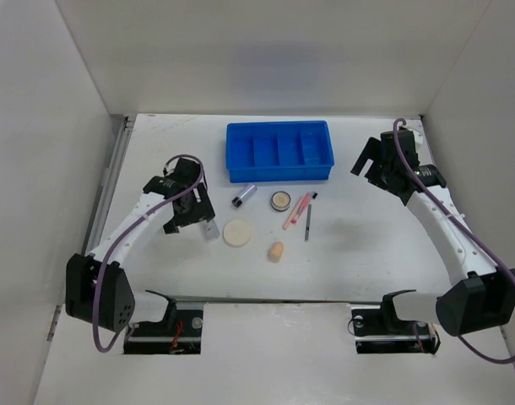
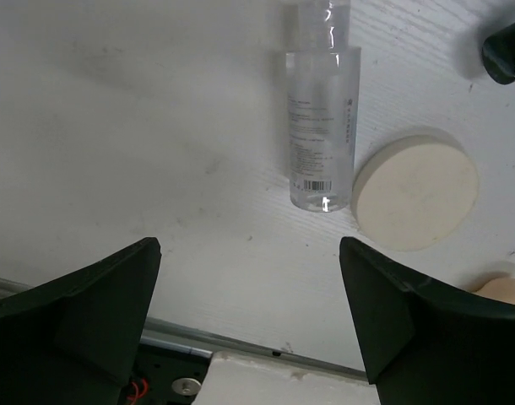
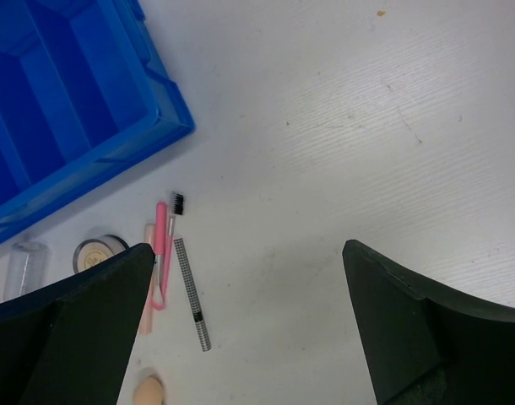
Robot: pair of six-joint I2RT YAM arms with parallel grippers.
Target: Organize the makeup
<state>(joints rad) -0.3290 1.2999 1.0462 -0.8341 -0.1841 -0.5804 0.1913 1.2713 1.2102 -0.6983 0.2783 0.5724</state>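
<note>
The makeup lies loose on the white table in front of the blue tray (image 1: 279,150). A clear bottle (image 2: 323,126) lies flat just beyond my left gripper (image 2: 249,295), which is open with nothing between its fingers. Right of the bottle sits the round cream puff (image 2: 415,190). Past it are the silver-black tube (image 1: 244,196), the round compact (image 1: 280,200), the beige sponge (image 1: 276,251), pink pencils (image 3: 161,253) and a dark pencil (image 3: 192,294). My right gripper (image 3: 249,312) hangs open above the table, right of the tray (image 3: 63,110).
The tray has several compartments, and nothing shows in them. White walls enclose the table on the left, back and right. A metal rail (image 2: 241,344) runs along the table's near edge, by the arm bases.
</note>
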